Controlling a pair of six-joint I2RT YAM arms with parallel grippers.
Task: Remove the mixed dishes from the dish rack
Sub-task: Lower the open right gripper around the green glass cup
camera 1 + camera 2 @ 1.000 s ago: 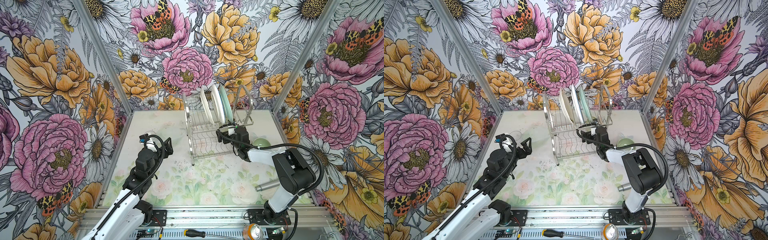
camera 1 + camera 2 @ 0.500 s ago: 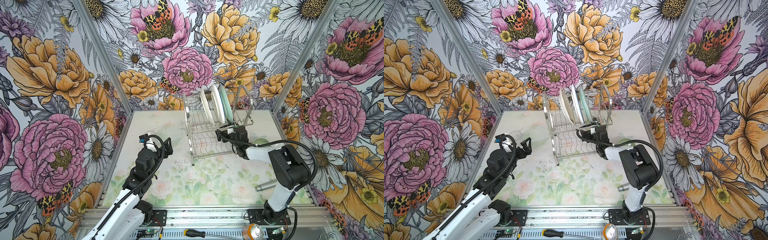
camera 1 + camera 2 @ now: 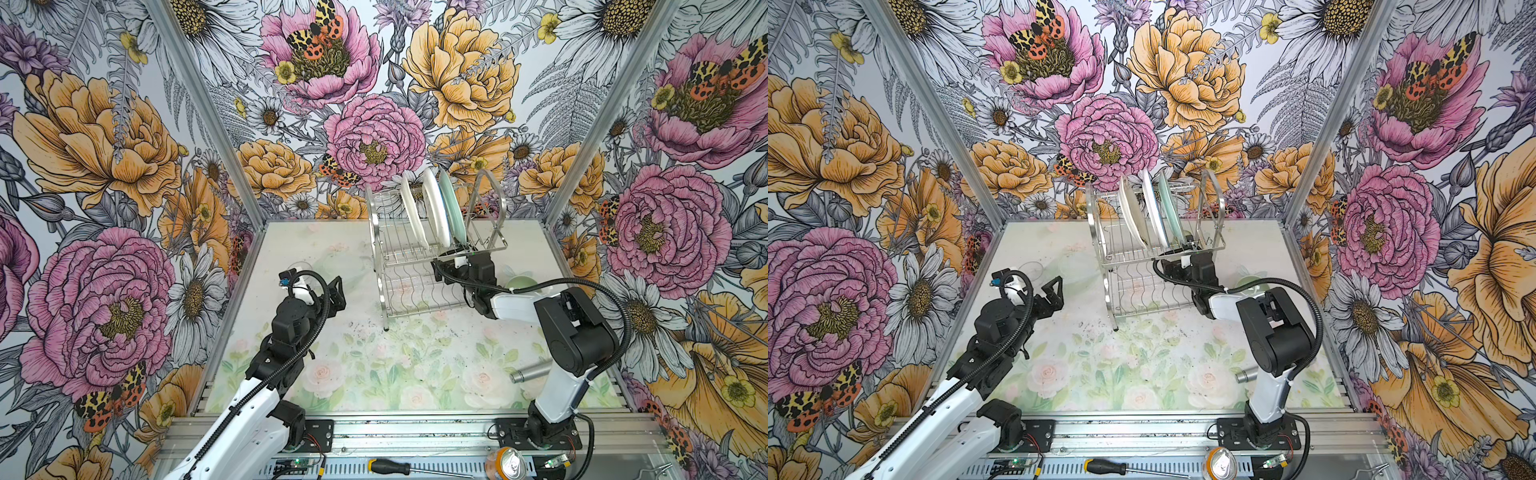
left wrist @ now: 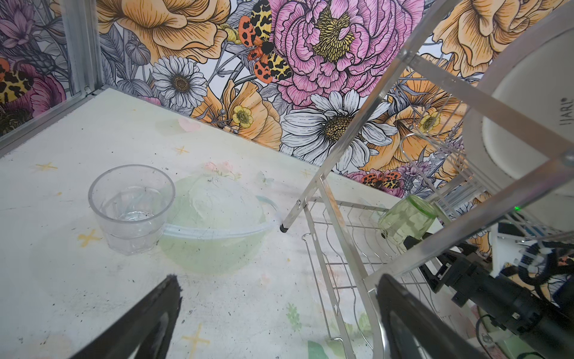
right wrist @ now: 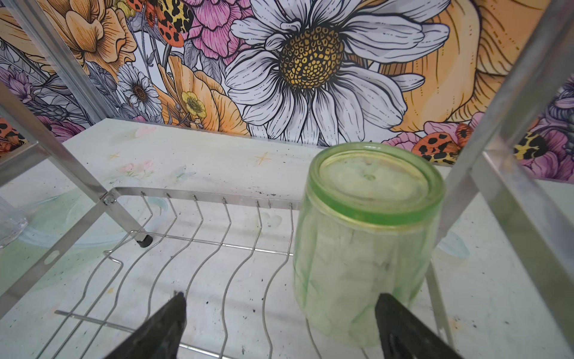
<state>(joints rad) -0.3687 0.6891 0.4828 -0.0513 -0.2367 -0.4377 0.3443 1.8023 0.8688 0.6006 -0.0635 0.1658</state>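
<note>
The dish rack (image 3: 432,266) stands at the back middle in both top views, with three plates (image 3: 434,208) upright in its upper shelf. On its lower shelf a green tumbler (image 5: 366,236) stands upside down. My right gripper (image 5: 279,310) reaches in under the upper shelf from the right. It is open, and the tumbler stands just ahead, close to one finger (image 5: 394,314), untouched. My left gripper (image 4: 279,292) hangs open over the table left of the rack, empty. Ahead of it a clear glass (image 4: 132,208) stands upright beside a pale green patch of the table's print.
A pale green bowl (image 3: 521,282) sits on the table right of the rack, behind my right arm. A grey metal cylinder (image 3: 532,372) lies near the front right. A screwdriver (image 3: 390,467) and a can (image 3: 509,469) rest on the front rail.
My right gripper has pushed a little further into the rack's lower tier and its arm has swung in closer. The left arm has not moved.
</note>
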